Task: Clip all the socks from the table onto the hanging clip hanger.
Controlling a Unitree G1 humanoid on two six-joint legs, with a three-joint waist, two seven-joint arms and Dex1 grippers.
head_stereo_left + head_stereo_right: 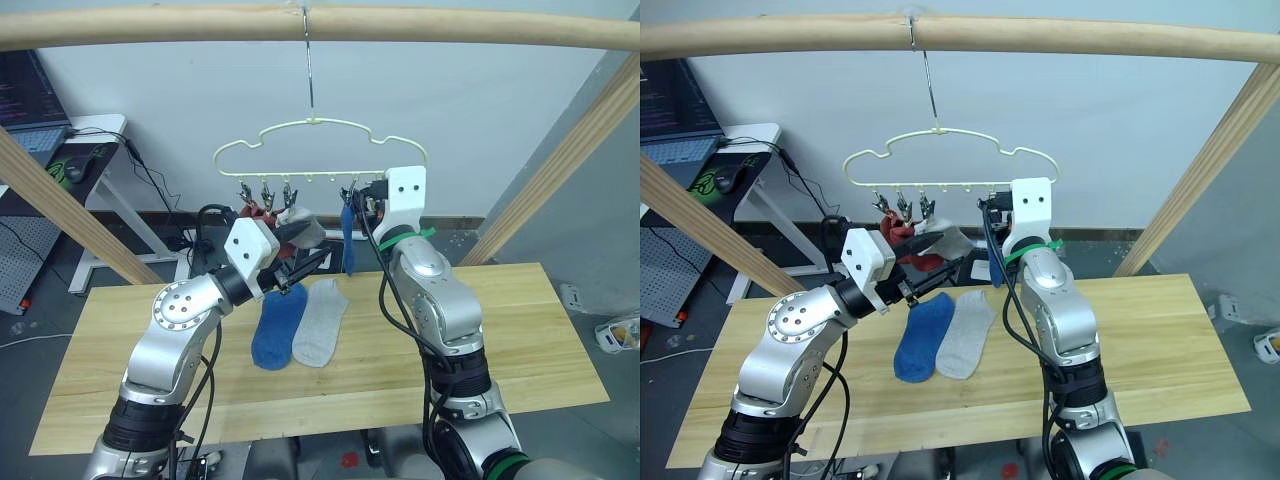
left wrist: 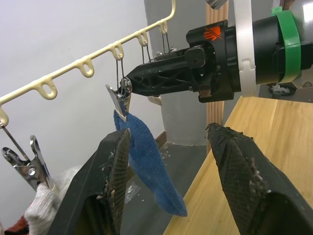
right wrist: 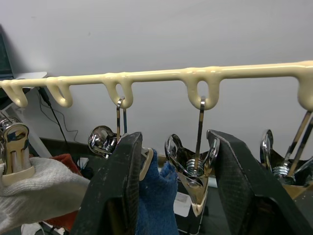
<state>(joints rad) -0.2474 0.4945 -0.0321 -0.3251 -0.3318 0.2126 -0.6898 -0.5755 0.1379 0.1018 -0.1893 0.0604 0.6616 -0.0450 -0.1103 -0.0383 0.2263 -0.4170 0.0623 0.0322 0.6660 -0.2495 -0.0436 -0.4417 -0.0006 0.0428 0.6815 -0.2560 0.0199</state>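
Note:
The pale yellow clip hanger [image 1: 318, 124] hangs by its hook from a wooden pole. Rust red socks [image 1: 261, 211] and a light grey sock [image 1: 303, 229] hang from its left clips, and a blue sock [image 1: 348, 246] hangs from a clip further right. One blue sock [image 1: 277, 327] and one grey sock [image 1: 320, 322] lie side by side on the table [image 1: 520, 330]. My left gripper [image 2: 168, 129] is open and empty, raised just left of the hanging blue sock [image 2: 146, 156]. My right gripper [image 3: 173, 136] is open at the clip row, with an empty clip [image 3: 191, 169] between its fingers.
A thick wooden pole [image 1: 420, 26] spans the top, and slanted wooden legs [image 1: 70, 215] come down on both sides of the table. A white desk [image 1: 100, 150] with a laptop and mouse stands at the back left, with cables on the floor behind the table.

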